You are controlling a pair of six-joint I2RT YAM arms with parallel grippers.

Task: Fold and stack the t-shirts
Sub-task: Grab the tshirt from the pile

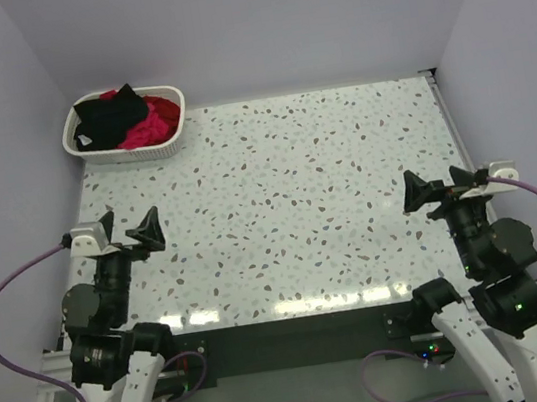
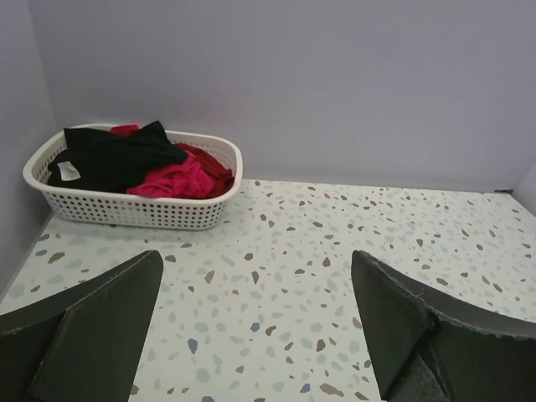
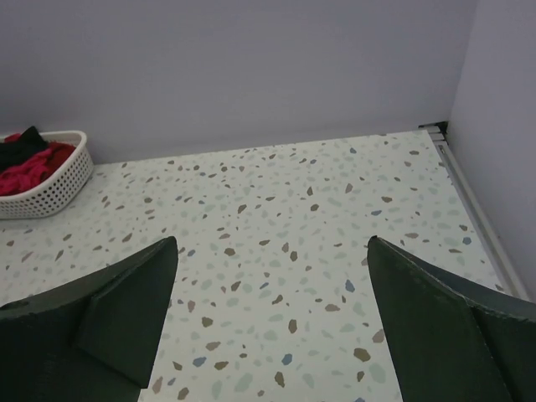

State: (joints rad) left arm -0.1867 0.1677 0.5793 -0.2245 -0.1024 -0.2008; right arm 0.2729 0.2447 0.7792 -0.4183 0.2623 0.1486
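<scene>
Task at its outset: we find nothing folded or stacked yet, for the t-shirts [image 1: 124, 116], black, magenta-pink and deep red, lie crumpled together in the white basket [image 1: 131, 157] at the upper left of the overhead frame, so all the folding remains. We note the left gripper [image 1: 130, 234] at lower left and the right gripper [image 1: 436, 188] at lower right over the speckled desk [image 1: 297, 187], each with its jaws spread wide, holding and touching nothing.

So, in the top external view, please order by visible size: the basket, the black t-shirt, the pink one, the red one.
1. white basket
2. black t-shirt
3. pink t-shirt and red t-shirt: visible parts look alike, both partly buried, so not ranked.
</scene>
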